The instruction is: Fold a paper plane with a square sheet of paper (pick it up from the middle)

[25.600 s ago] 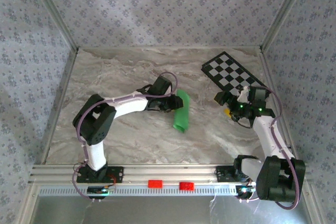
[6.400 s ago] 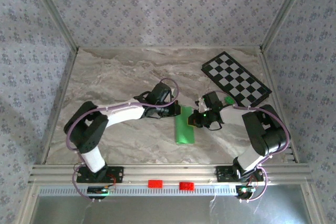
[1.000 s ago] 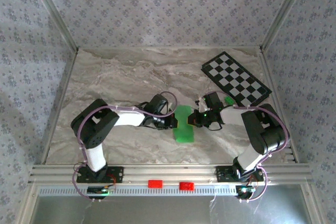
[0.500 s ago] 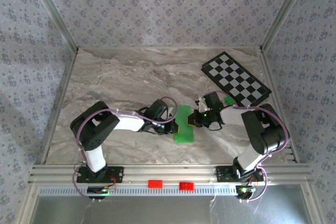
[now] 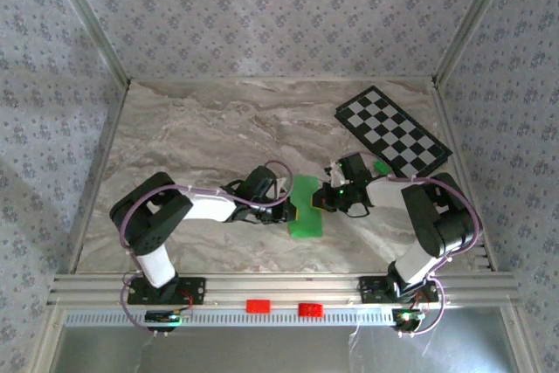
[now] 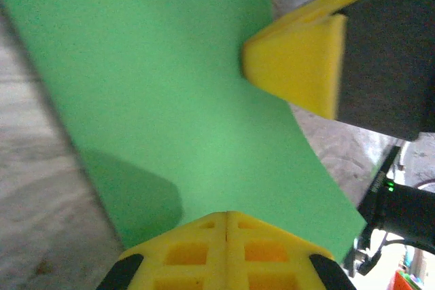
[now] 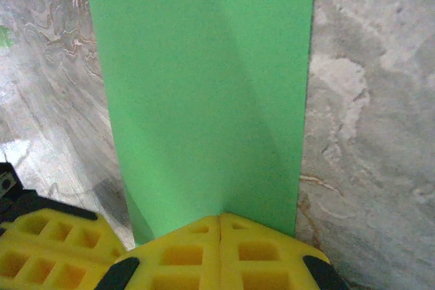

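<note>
Yellow fingers (image 7: 177, 252) together on green paper (image 7: 204, 86)

The left arm (image 5: 206, 207) and right arm (image 5: 389, 188) pair white tubular links with bulky black joint housings; lilac cables (image 5: 278, 164) loop alongside. The yellow plastic fingers (image 7: 178, 257) show square waffle recesses.

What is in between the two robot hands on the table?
The folded green paper lies between the left gripper and the right gripper, both shut with tips at its edges; the top view shows it.
</note>
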Controlling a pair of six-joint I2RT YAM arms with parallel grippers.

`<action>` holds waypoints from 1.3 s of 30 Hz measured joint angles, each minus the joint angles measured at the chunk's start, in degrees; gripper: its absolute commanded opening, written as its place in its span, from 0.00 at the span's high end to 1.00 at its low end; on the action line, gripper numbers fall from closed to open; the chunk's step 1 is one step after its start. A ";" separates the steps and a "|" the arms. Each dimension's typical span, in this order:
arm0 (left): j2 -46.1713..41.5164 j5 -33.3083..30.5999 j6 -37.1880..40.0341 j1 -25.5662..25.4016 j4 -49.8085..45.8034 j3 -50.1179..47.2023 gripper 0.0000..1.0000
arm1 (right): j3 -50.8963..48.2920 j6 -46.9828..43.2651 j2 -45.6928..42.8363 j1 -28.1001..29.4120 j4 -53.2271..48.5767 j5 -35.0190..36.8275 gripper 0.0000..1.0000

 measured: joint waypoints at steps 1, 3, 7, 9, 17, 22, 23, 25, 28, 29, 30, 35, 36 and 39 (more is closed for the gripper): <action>0.00 0.37 0.02 -0.24 0.04 0.07 0.98 | 0.00 0.00 0.00 0.00 0.00 0.00 1.00; 0.13 1.03 0.02 -0.57 0.07 0.04 0.98 | 0.00 0.00 0.00 0.00 0.00 0.00 1.00; 1.92 1.70 0.02 -0.70 1.62 -1.31 0.98 | 0.00 0.00 0.00 0.00 0.00 0.00 1.00; 2.27 2.32 -0.11 -0.50 3.63 -2.47 0.98 | 0.00 0.00 0.00 0.00 0.00 0.00 1.00; 1.57 0.87 0.85 -1.31 3.96 -2.82 0.96 | 0.00 0.00 0.00 0.00 0.00 0.00 1.00; 0.44 -0.26 0.90 -2.99 1.18 -2.01 0.95 | 0.00 0.00 0.00 0.02 0.00 0.02 1.00; 0.24 -0.26 0.90 -3.26 0.83 -1.90 0.95 | 0.00 0.00 0.00 0.00 0.00 0.02 1.00; -0.52 -0.33 0.90 -3.56 0.13 -1.88 0.95 | 0.00 0.00 0.00 0.02 0.00 0.02 1.00; -1.22 -0.52 0.87 -3.61 0.00 -1.88 0.96 | 0.00 0.00 0.00 0.02 0.00 0.02 1.00; -1.22 -0.57 0.87 -3.61 0.00 -1.92 0.96 | 0.00 0.00 0.00 0.02 0.00 0.02 1.00; -1.22 -0.79 0.87 -3.61 0.02 -2.16 0.96 | 0.00 0.00 0.00 0.02 0.00 0.02 1.00; -1.22 -1.62 0.70 -3.56 1.55 -4.76 0.96 | 0.00 0.00 0.00 0.02 0.00 0.02 1.00; -1.22 -1.60 0.68 -3.56 2.08 -5.11 0.96 | 0.00 0.00 0.00 0.02 0.00 0.02 1.00; -1.33 -1.62 0.70 -3.54 4.07 -6.16 0.96 | 0.00 0.00 0.00 0.02 0.00 0.02 1.00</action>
